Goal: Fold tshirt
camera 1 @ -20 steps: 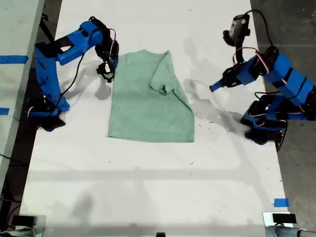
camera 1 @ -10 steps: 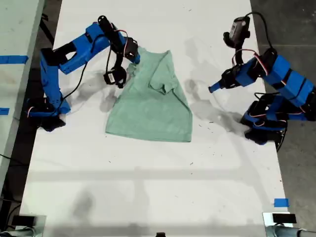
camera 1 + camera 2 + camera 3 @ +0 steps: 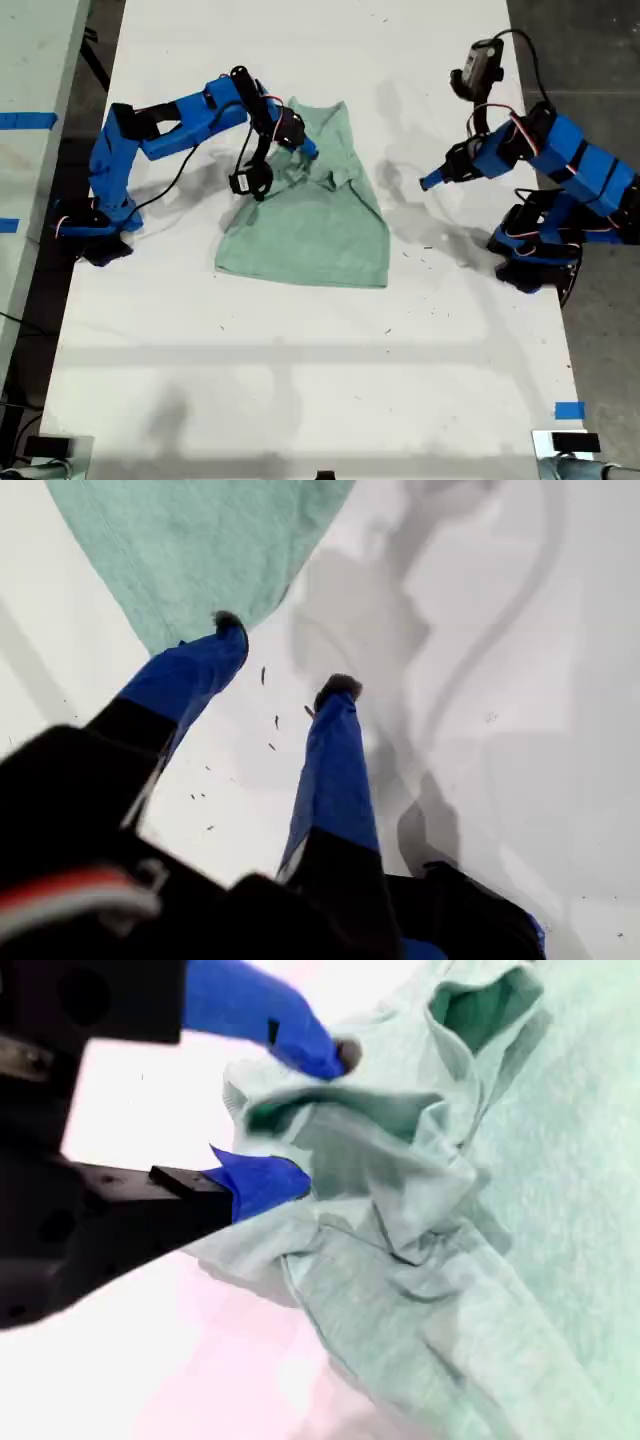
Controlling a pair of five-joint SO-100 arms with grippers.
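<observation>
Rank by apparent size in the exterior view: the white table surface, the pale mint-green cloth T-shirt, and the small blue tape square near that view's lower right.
1. White table surface, largest by far.
2. Pale mint-green cloth T-shirt.
3. Blue tape square, smallest.

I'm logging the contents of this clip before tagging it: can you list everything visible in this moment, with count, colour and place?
Pale mint-green cloth T-shirt: one, middle of the table, one side folded inward and bunched up at my second gripper.
White table surface: one, fills most of the exterior view.
Blue tape pieces: three, one at the exterior view's lower right, two along its left edge.
Small black speck debris: several, scattered on the white surface by my first gripper.
My first gripper: blue, open and empty, just off the shirt's edge, toward the exterior view's right.
My second gripper: blue, shut on the gathered shirt fabric, on the arm from the exterior view's left.
</observation>
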